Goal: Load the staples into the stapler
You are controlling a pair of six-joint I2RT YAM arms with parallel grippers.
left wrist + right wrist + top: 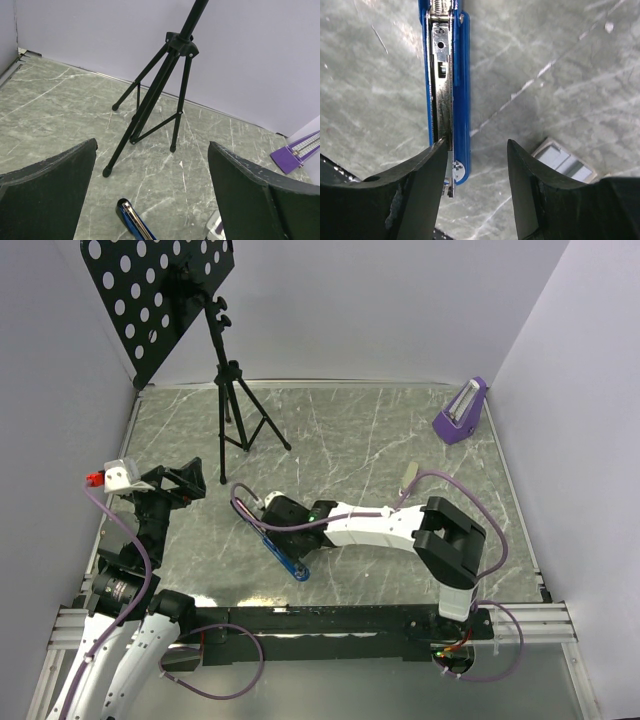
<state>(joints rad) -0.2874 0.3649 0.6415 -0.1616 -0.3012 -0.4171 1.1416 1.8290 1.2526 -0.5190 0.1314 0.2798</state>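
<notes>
The blue stapler lies on the marble table, opened, its metal channel showing in the right wrist view. My right gripper is open and empty; in its own view the left finger overlaps the stapler's near end. A small grey tray-like piece lies just right of that gripper. The pale staple box lies further right, beside the right arm. My left gripper is open and empty, left of the stapler. In its own view the stapler's tip shows at the bottom.
A black music stand's tripod stands behind the grippers, also in the left wrist view. Its perforated desk hangs over the back left. A purple metronome stands at the back right. Walls close in three sides.
</notes>
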